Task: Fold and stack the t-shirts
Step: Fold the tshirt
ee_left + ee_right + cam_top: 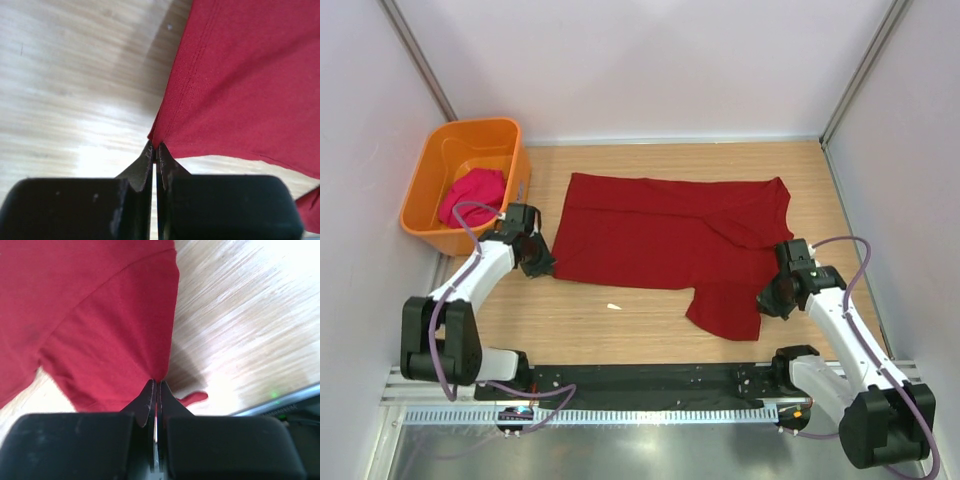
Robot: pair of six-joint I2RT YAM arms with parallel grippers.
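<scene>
White arms (485,268), black hands (155,152), purple cables (867,262).

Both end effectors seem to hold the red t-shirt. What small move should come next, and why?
Probably raise both slightly and carry the near edge toward the far edge. The left end effector is shut on the near left corner of the red t-shirt, the right end effector on its near sleeve, and the shirt lies partly folded, its far side already turned in.

Pale walls (650,60) enclose a light wooden table (650,320).
</scene>
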